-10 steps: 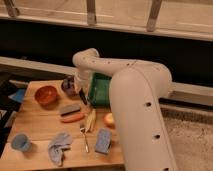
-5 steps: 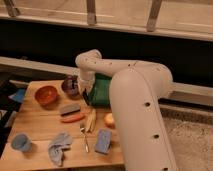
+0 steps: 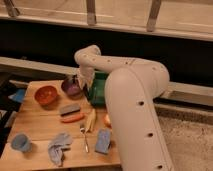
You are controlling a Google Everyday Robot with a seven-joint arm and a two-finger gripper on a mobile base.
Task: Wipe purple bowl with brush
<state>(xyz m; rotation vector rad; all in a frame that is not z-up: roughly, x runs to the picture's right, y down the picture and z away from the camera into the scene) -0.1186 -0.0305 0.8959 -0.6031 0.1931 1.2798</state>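
Little has moved since the earlier frames: the big white arm (image 3: 132,100) is still bent over the back of the wooden counter (image 3: 37,137), and it has only shifted a tiny bit. The gripper (image 3: 81,84) is held low at the end of the arm, just beside the purple bowl (image 3: 71,88) on the bowl's right side. It is mostly hidden by the arm, but its fingers are pressed together. Whether the brush is held in it cannot be told, because the brush cannot be made out.

The purple bowl is found near the back of the counter, upright. An orange-red bowl (image 3: 46,94) is seen just to its left, close by but not touching. A green thing (image 3: 98,90) is partly covered by the arm, to the right of the purple bowl.

In the middle of the counter, a grey block (image 3: 69,109) is laid next to an orange carrot-like thing (image 3: 72,118). A yellow banana (image 3: 90,121) and a metal fork (image 3: 84,137) are placed nearer the front. A blue sponge (image 3: 103,141) is set by the arm. A grey-blue cloth (image 3: 59,146) is crumpled at the front, and a small blue cup (image 3: 20,142) is stood at the front left corner.
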